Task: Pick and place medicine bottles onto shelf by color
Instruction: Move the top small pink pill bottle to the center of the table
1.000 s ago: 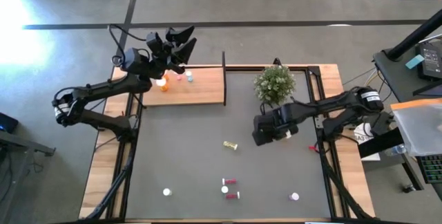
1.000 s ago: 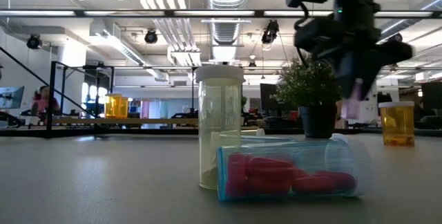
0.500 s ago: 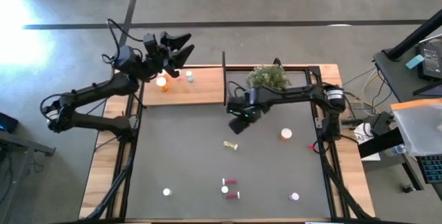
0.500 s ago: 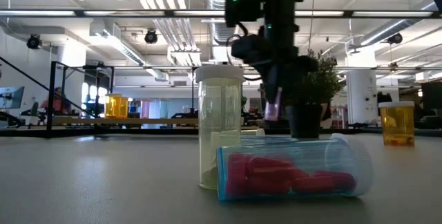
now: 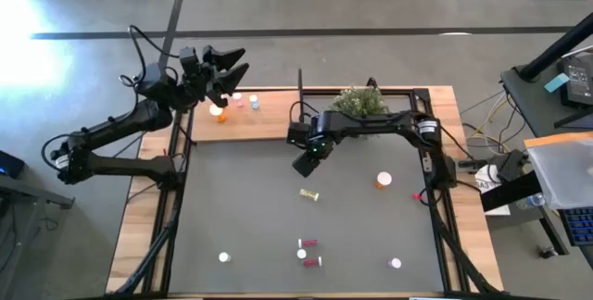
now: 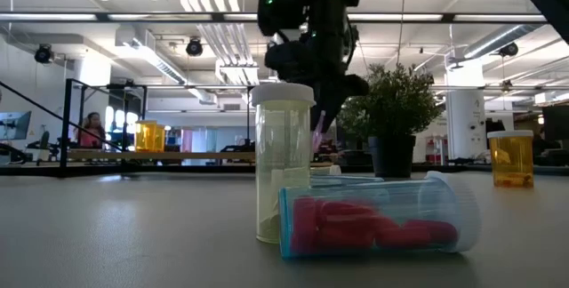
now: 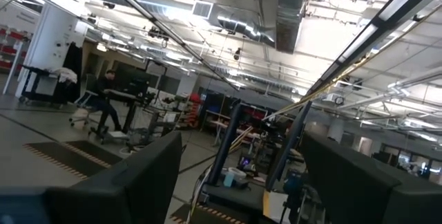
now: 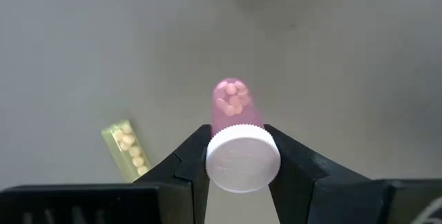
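My right gripper [image 5: 306, 161] hangs over the grey mat just near the shelf [image 5: 273, 119], shut on a pink bottle [image 8: 237, 103] with a white cap. The pink bottle [image 6: 317, 133] shows slanted in the low view. On the wooden shelf's left end stand an orange bottle [image 5: 220, 110], a pink one [image 5: 239, 103] and a pale blue one [image 5: 254, 103]. My left gripper [image 5: 225, 62] is raised beyond the shelf's far left end, open, holding nothing; its wrist view shows only the room. A yellow bottle [image 5: 309, 193] lies on its side on the mat. My right gripper pinches the pink bottle's white cap [image 8: 243, 158] between its two fingers [image 8: 190, 162], one on each side of the cap. The fingers come from above, pointing steeply down. The bottle hangs below them, body downward and slightly tilted, lifted clear of the mat.
A potted plant [image 5: 361, 103] stands at the mat's far edge right of the shelf. An orange bottle [image 5: 384, 180] stands on the mat's right part. Red bottles [image 5: 308, 243] and white-capped ones [image 5: 223, 257] are strewn near the front edge.
My right gripper has carried the pink bottle toward the table's left and far side, from beside the plant to just near the shelf, rolling its wrist on the way; the bottle stays lifted clear. My left gripper has barely moved, only shifting slightly to the left.
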